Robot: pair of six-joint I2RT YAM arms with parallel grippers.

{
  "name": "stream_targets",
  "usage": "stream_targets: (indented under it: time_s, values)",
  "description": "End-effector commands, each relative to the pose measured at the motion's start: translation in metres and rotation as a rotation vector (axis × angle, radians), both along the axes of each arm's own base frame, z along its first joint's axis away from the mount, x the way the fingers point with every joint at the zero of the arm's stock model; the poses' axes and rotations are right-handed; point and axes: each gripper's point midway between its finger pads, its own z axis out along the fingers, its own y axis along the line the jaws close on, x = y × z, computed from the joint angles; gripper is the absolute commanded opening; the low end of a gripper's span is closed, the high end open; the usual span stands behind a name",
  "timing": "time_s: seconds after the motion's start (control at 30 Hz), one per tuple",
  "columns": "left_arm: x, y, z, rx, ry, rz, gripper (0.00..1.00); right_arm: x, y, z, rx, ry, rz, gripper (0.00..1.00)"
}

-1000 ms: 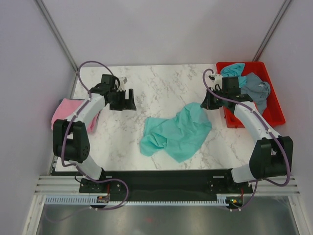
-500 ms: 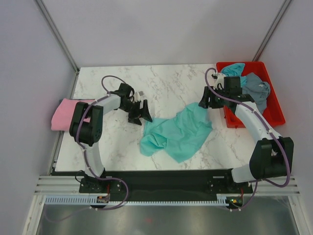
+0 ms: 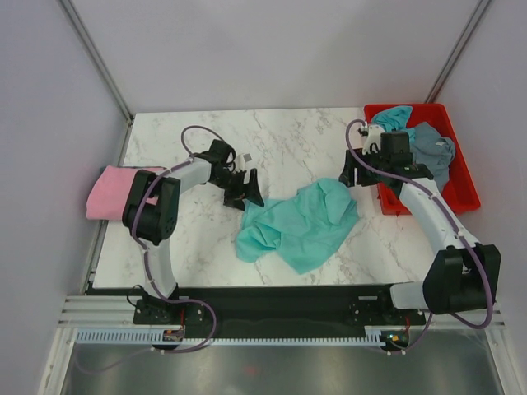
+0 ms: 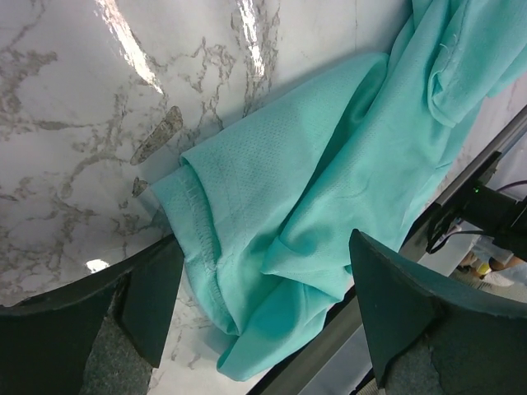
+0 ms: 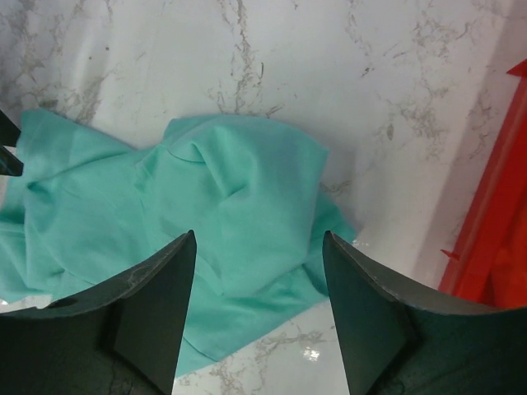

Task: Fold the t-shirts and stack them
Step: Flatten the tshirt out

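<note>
A teal-green t-shirt [image 3: 300, 224] lies crumpled in the middle of the marble table. My left gripper [image 3: 247, 191] hovers open at its upper left corner; in the left wrist view the t-shirt's hemmed edge [image 4: 329, 164] lies under the left gripper [image 4: 263, 243], untouched. My right gripper [image 3: 352, 174] stands open just past the shirt's upper right corner, and the right wrist view shows that corner [image 5: 239, 197] below the right gripper [image 5: 259, 239], apart from the fingers. A folded pink t-shirt [image 3: 111, 191] sits at the table's left edge.
A red tray [image 3: 469, 193] at the back right holds a light blue t-shirt [image 3: 394, 117] and a grey-blue one [image 3: 432, 148]; the tray's wall [image 5: 494, 206] is close to my right gripper. Bare marble lies behind the teal shirt.
My right gripper opened and let go of the teal shirt's corner, which settled on the table. My left arm swung from the back left over to the shirt's upper left corner.
</note>
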Motion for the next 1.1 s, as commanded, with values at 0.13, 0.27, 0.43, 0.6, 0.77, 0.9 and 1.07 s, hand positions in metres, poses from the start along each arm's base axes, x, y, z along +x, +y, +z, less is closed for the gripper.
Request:
stream_targets:
  time_s: [0.13,0.27,0.43,0.6,0.77,0.9,1.07]
  values:
    - [0.022,-0.002,0.019,0.028,-0.084,0.037,0.02,-0.044,0.018,-0.004,-0.103,-0.046,0.412,0.68]
    - [0.037,0.009,0.032,0.087,-0.169,0.034,0.02,-0.074,0.044,-0.035,-0.077,0.089,0.62,0.63]
    - [0.032,0.014,0.037,0.107,-0.199,0.027,0.02,-0.08,0.061,-0.055,-0.076,0.138,0.718,0.62]
    - [0.03,0.014,0.046,0.1,-0.219,0.027,0.02,-0.084,0.073,-0.073,-0.144,0.131,0.823,0.57]
    - [0.033,0.014,0.06,0.088,-0.254,0.032,0.02,-0.085,0.08,-0.092,-0.177,0.143,0.873,0.56]
    - [0.034,0.013,0.07,0.079,-0.278,0.033,0.02,-0.086,0.082,-0.108,-0.238,0.154,0.908,0.52]
    - [0.039,0.035,0.057,0.221,-0.343,0.02,0.97,-0.083,0.071,-0.128,-0.332,0.147,0.89,0.51]
